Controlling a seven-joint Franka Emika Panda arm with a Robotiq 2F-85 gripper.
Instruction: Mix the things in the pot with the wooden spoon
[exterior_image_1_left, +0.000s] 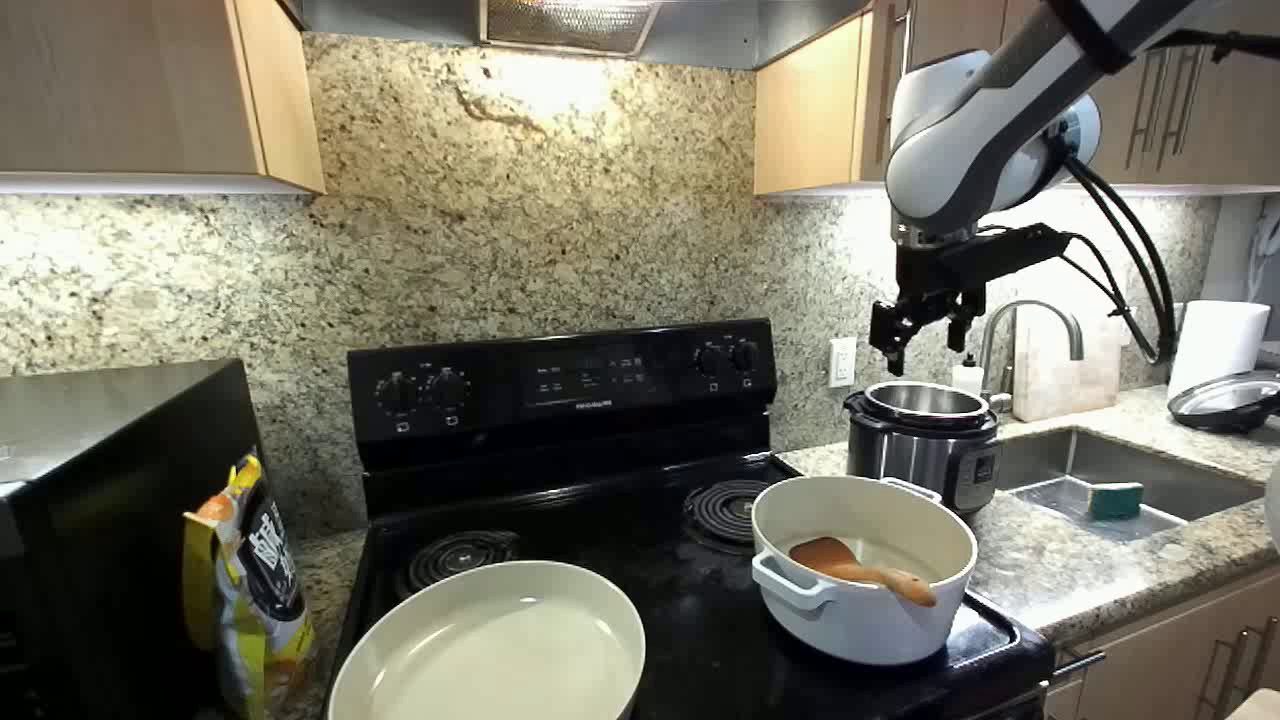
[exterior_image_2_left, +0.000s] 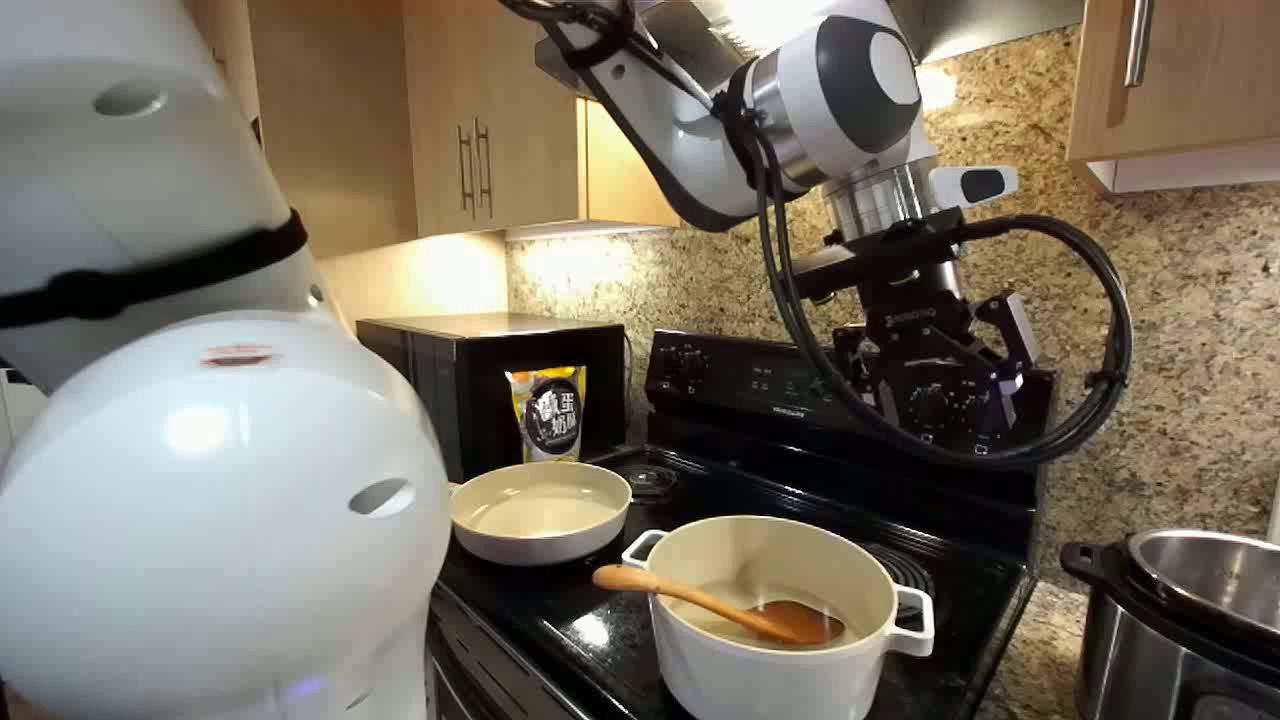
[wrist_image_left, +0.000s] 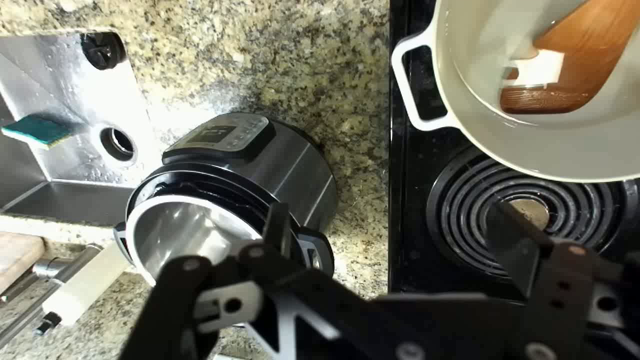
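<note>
Near-left, below the wide-spread, empty claw (exterior_image_1_left: 926, 352), the wooden spoon (exterior_image_1_left: 860, 572) slanted over the near rim of the white pot (exterior_image_1_left: 870, 630)

Spoon (exterior_image_1_left: 862, 573) in pot (exterior_image_1_left: 865, 635) — stove (exterior_image_1_left: 698, 630) beneath (pan (exterior_image_1_left: 510, 645) beside).

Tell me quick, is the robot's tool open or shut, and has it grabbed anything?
The tool is open, holding nothing.

All 3 views share the white pot (exterior_image_1_left: 862, 622), the wrist's facing down.
</note>
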